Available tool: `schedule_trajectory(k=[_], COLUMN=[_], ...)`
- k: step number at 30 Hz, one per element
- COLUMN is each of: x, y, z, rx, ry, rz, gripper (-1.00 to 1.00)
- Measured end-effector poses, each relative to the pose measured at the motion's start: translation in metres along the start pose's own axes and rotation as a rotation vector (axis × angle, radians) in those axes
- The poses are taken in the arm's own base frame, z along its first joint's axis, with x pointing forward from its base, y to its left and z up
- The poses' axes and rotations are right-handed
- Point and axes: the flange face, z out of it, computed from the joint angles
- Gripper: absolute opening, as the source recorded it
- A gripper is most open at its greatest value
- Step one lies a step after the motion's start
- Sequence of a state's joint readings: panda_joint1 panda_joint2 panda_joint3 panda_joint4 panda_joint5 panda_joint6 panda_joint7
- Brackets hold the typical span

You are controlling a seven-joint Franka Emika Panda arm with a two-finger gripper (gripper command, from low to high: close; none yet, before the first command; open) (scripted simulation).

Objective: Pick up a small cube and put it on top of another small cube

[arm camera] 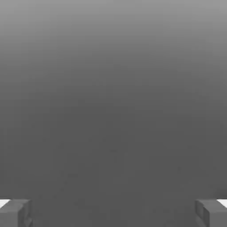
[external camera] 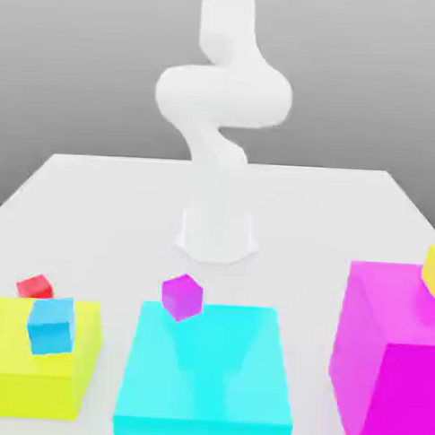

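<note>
Tool (arm camera: 113, 213) wide apart; arm (external camera: 223, 96) coiled upright

Tool (arm camera: 113, 213) fingers (arm camera: 15, 213) wide apart

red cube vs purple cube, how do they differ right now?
Colour: the red cube is red, the purple cube is magenta-purple. Place: the red cube sits on the table behind the yellow block; the purple cube is at the cyan block's far edge. Pose: the purple cube looks tilted, the red cube flat. Both are similarly small.

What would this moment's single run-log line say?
gripper: open, holding nothing | red cube: on table | purple cube: unstacked | stage: not started
</note>
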State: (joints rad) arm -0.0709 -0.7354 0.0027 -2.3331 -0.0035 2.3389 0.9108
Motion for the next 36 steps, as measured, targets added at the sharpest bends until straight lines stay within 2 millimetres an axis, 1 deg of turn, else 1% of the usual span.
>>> schedule_trajectory(k=[4, 8, 13, 17, 21, 24, 26, 29, 31, 36], x=[0.025, 0.046, 0.062, 0.064, 0.056, 0.042, 0.031, 0.008, -0.011, -0.037], y=[0.042, 0.096, 0.177, 0.25, 0.325, 0.381, 0.421, 0.477, 0.503, 0.532], z=[0.068, 0.126, 0.185, 0.221, 0.247, 0.261, 0.265, 0.268, 0.273, 0.307], rx=[-0.124, -0.238, -0.372, -0.473, -0.571, -0.642, -0.689, -0.756, -0.8, -0.82], ry=[0.014, 0.039, 0.086, 0.136, 0.196, 0.246, 0.29, 0.356, 0.391, 0.403], rz=[0.265, 0.526, 0.857, 1.125, 1.395, 1.597, 1.744, 1.961, 2.08, 2.126], gripper=[0.0, 0.0, 0.0, 0.0, 0.0, 0.0, 0.0, 0.0, 0.0, 0.0])
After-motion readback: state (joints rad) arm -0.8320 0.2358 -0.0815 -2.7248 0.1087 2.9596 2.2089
